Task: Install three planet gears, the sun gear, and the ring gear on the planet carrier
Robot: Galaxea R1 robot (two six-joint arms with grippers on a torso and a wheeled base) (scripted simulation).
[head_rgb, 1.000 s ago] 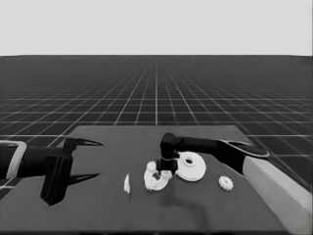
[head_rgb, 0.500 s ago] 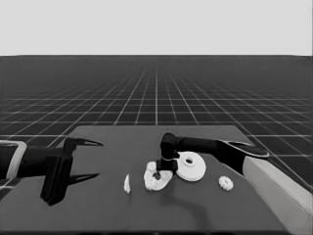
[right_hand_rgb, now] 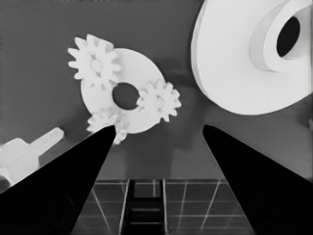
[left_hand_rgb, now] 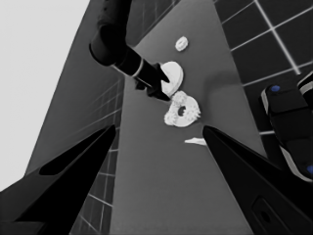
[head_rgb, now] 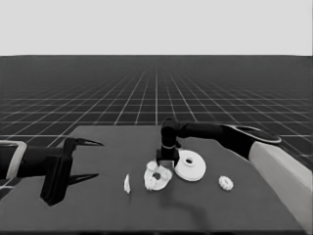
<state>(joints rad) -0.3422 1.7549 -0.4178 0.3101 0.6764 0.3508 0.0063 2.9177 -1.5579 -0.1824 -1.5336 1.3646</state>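
In the head view the right gripper (head_rgb: 167,164) hangs at the frame's centre, directly above the gap between the planet carrier (head_rgb: 157,177) and the ring gear (head_rgb: 190,165). Its fingers are spread wide and hold nothing; the right wrist view shows bare table between the two wedges. In that view the carrier (right_hand_rgb: 124,95) sits at upper left with three planet gears (right_hand_rgb: 94,62) on it, spaced around the open centre hole, one of them partly behind the left wedge. The ring gear (right_hand_rgb: 249,58) fills the upper right.

The hole looks empty, so the sun gear seems the piece left to fit before the ring gear. The only loose gear (head_rgb: 225,183) lies to the lower right of the ring gear in the head view, well apart from the fingers (and on the right arm's own side). The reach would therefore go rightwards past the ring gear.

The left gripper (head_rgb: 83,159) waits, spread open and empty, at the left edge, with the thin white piece (head_rgb: 127,183) lying between it and the carrier.
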